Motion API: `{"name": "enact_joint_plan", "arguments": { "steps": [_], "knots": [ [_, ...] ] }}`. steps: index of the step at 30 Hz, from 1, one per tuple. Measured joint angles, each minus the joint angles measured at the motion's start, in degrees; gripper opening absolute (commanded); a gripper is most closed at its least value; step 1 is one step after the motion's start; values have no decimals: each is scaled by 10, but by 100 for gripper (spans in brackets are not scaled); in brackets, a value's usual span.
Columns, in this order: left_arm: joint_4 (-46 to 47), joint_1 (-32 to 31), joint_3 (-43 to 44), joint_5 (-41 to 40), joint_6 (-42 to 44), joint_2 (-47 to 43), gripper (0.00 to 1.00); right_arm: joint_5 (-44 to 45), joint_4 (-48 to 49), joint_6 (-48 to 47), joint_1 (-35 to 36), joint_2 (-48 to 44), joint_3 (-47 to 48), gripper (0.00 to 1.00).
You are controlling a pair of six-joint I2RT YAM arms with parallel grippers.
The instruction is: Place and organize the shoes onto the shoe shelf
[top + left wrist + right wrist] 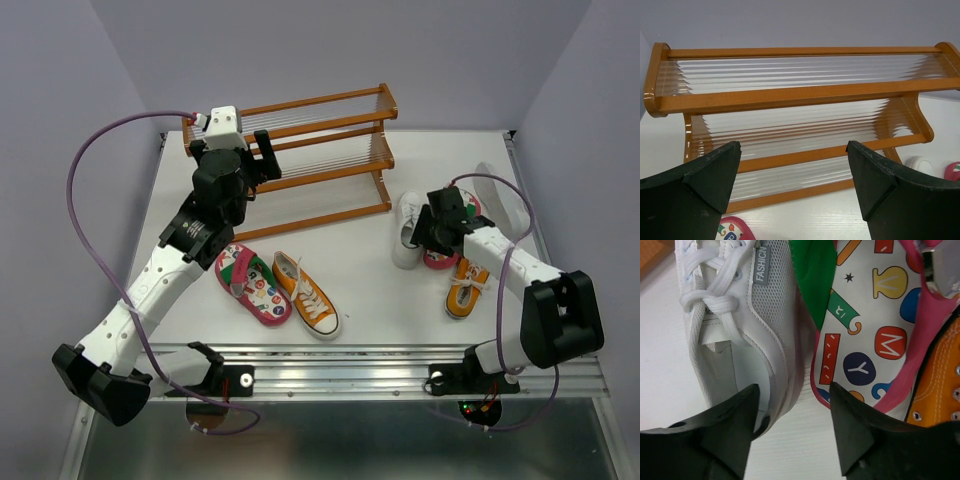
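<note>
The shoe shelf (320, 150) stands at the back of the table, and both of its tiers (790, 95) are bare. My left gripper (268, 158) hovers before it, open and empty (794, 145). My right gripper (428, 235) is open and low over a white sneaker (735, 315) and a pink shoe (865, 330). One finger (730, 430) sits in the white sneaker's heel opening, the other (860, 435) over the pink shoe's heel. An orange sneaker (467, 287) lies beside them. Another pink shoe (252, 285) and orange sneaker (305, 292) lie mid-table. A second white shoe (500, 195) lies far right.
A purple cable (90, 170) loops off the left arm beyond the table's left edge. Purple walls close in behind the shelf and on both sides. A metal rail (340, 365) runs along the near edge between the arm bases.
</note>
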Motion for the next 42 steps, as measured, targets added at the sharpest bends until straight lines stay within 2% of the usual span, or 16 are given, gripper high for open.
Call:
{"name": "enact_joint_plan", "arguments": {
  "steps": [3, 4, 6, 7, 9, 15, 32, 42],
  "knots": [
    [-3, 0, 0, 0, 0, 1, 99, -11, 8, 3, 0, 21, 0, 52],
    [-3, 0, 0, 0, 0, 1, 99, -17, 12, 4, 0, 26, -1, 41],
    [-3, 0, 0, 0, 0, 1, 99, -29, 22, 8, 0, 35, -1, 26],
    [-3, 0, 0, 0, 0, 1, 99, -36, 30, 10, 0, 41, -1, 12],
    [-3, 0, 0, 0, 0, 1, 99, -41, 33, 10, 0, 42, -1, 1],
    [-3, 0, 0, 0, 0, 1, 99, -58, 16, -3, 1, 21, -1, 1],
    [-3, 0, 0, -3, 9, 1, 99, -77, -137, -50, 26, -98, 63, 1],
    [-3, 0, 0, -3, 10, 1, 99, -95, -203, -90, 26, -103, 193, 1]
  ]
}}
